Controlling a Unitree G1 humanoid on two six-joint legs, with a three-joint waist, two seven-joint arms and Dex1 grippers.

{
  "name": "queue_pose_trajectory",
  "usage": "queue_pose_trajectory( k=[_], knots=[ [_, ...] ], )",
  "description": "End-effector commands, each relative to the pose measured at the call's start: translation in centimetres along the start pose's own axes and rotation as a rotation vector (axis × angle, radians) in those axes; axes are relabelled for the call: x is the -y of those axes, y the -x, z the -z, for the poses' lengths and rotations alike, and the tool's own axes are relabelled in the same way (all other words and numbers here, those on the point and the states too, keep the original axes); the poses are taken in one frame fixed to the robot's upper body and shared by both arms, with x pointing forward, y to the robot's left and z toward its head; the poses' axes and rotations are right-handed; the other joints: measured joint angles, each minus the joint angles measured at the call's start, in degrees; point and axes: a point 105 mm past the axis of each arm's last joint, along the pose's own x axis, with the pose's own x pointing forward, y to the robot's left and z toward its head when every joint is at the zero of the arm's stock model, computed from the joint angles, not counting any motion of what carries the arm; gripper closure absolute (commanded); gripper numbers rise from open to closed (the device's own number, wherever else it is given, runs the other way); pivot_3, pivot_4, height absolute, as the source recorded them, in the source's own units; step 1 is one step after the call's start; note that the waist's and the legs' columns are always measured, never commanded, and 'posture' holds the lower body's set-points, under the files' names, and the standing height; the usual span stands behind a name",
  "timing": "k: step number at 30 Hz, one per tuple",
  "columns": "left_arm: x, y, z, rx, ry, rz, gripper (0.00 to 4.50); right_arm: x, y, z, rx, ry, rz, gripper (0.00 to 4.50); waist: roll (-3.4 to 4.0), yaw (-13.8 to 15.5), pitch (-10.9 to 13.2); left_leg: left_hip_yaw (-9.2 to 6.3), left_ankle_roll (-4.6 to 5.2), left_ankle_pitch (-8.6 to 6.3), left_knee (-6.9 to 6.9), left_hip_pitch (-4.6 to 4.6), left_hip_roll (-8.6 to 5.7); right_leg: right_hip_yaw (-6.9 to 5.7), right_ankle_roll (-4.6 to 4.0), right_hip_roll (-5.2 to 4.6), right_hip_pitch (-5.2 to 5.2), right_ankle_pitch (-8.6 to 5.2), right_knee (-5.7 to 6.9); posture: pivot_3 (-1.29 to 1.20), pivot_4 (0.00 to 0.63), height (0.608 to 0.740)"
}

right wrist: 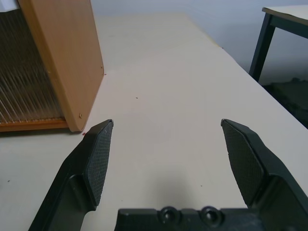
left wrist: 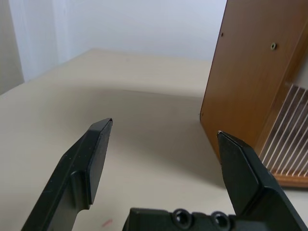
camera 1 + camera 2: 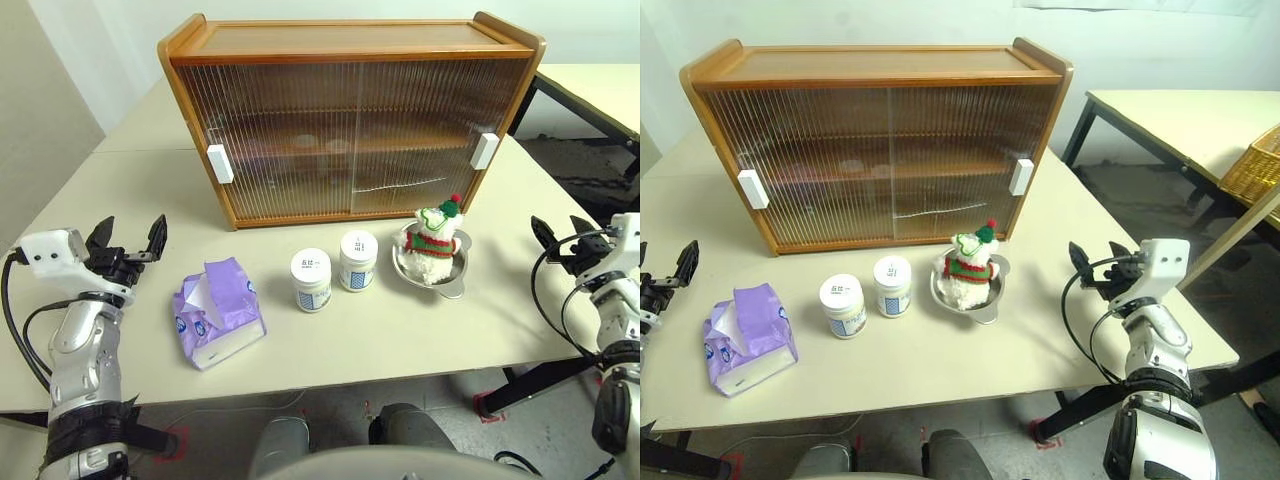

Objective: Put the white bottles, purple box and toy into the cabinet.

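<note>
The brown wooden cabinet (image 3: 350, 120) stands at the back of the table with both ribbed sliding doors closed. In front of it stand two white bottles (image 3: 311, 279) (image 3: 357, 261) side by side. The purple box (image 3: 220, 312) lies to their left. The toy (image 3: 434, 241), with a green hat and striped scarf, sits in a steel bowl (image 3: 455, 280) to their right. My left gripper (image 3: 128, 238) hovers open over the table's left side, left of the purple box. My right gripper (image 3: 1094, 262) is open at the table's right edge, well right of the toy. Both are empty.
A second table (image 3: 1180, 115) on dark legs stands to the right, with a wicker basket (image 3: 1255, 165) on it. White block handles (image 3: 219, 163) (image 3: 485, 151) sit at the cabinet's outer door edges. Bare tabletop (image 3: 400, 340) lies in front of the objects.
</note>
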Motion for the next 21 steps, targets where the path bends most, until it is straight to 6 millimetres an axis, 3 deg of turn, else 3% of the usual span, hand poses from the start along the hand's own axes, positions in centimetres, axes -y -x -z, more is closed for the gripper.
queue_pose_trajectory(
  k=[1, 8, 14, 18, 21],
  knots=[
    [0.2, -0.5, 0.4, -0.015, 0.002, 0.013, 0.02, 0.2, 0.3, -0.1, 0.018, -0.002, 0.011, 0.00, 0.00, -0.28, 0.00, 0.04, 0.01, -0.03, 0.00, 0.02, 0.01, 0.10, 0.02, 0.03, -0.01, 0.01, 0.00, -0.14, 0.000, 0.740],
    [0.0, -1.2, 0.8, -0.012, 0.008, 0.026, 0.02, 0.0, 0.1, -0.6, 0.037, 0.001, 0.003, 0.00, 0.00, -1.07, 0.00, 0.26, 0.11, -0.19, 0.08, 0.09, 0.04, 0.59, 0.13, 0.24, -0.10, 0.11, -0.03, -0.14, 0.000, 0.740],
    [-1.1, -0.9, 1.6, -0.024, 0.005, 0.024, 0.02, 0.3, -0.1, -2.3, 0.083, 0.019, -0.007, 0.00, 0.00, -1.61, 0.00, 0.26, 0.13, -0.20, 0.08, 0.09, 0.12, 0.64, 0.15, 0.34, -0.15, 0.14, -0.03, -0.14, 0.000, 0.740],
    [-2.3, -1.3, 2.1, -0.041, 0.000, 0.023, 0.02, -1.3, -0.6, -7.2, 0.198, 0.053, -0.149, 0.00, 0.05, -2.00, 0.02, 0.26, 0.14, -0.20, 0.08, 0.08, 0.14, 0.68, 0.10, 0.42, -0.22, 0.20, -0.02, -0.18, 0.000, 0.740],
    [-2.3, -1.9, 1.9, -0.032, -0.003, 0.029, 0.02, -3.6, -0.3, -9.5, 0.220, 0.041, -0.285, 0.00, -0.01, -2.06, -0.02, 0.26, 0.15, -0.19, 0.09, 0.07, 0.11, 0.66, 0.10, 0.45, -0.20, 0.20, -0.04, -0.20, 0.000, 0.740]
  ],
)
